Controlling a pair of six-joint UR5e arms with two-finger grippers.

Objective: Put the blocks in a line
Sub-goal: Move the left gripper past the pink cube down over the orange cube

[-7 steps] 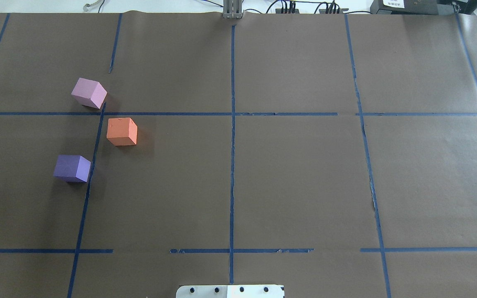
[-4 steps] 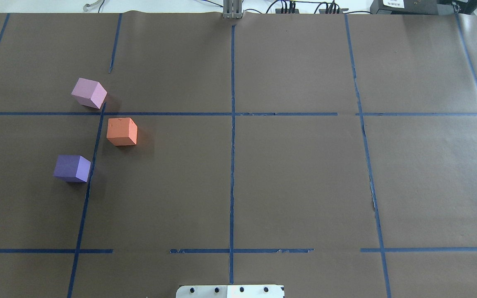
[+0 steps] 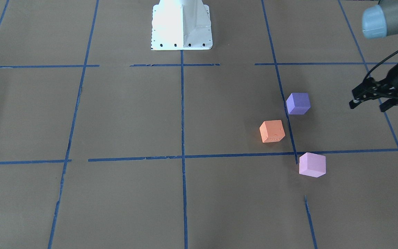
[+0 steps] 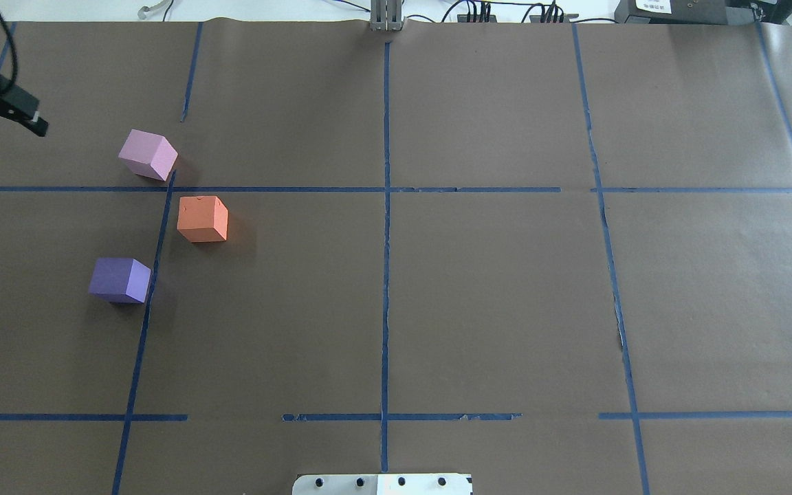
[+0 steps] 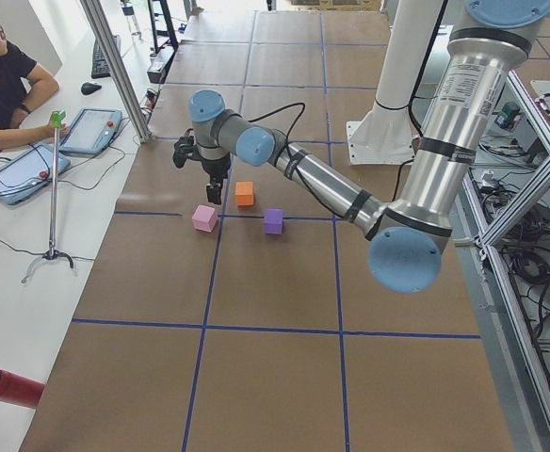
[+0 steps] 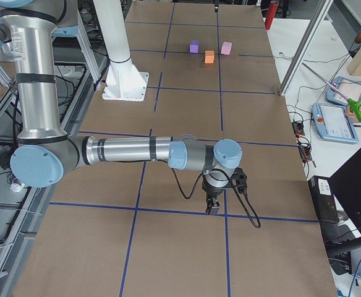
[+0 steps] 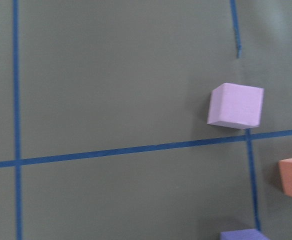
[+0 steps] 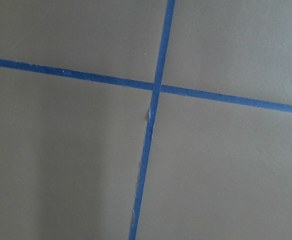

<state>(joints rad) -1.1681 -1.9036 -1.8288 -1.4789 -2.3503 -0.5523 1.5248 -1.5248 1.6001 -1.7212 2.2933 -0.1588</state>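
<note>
Three cubes lie apart on the brown table at its left side. The pink-lilac block [image 4: 148, 155] [image 3: 312, 165] [image 7: 235, 105] is farthest from the robot. The orange block [image 4: 203, 218] [image 3: 272, 131] lies in the middle, offset to the right. The purple block [image 4: 119, 280] [image 3: 298, 103] is nearest the robot. My left gripper [image 4: 4, 127] [image 3: 368, 105] is open and empty, above the table at the far left edge, left of the pink-lilac block. My right gripper [image 6: 212, 207] shows only in the exterior right view, over a tape crossing far from the blocks; I cannot tell if it is open.
Blue tape lines [image 4: 386, 206] divide the brown paper into a grid. The white robot base [image 3: 181, 24] stands at the table's near-robot edge. An operator [image 5: 2, 85] sits beyond the far edge with tablets. A red cylinder [image 5: 7, 388] lies off the table.
My left gripper has come into the overhead view at the upper left edge; it was out of view before. The three blocks have not moved.
</note>
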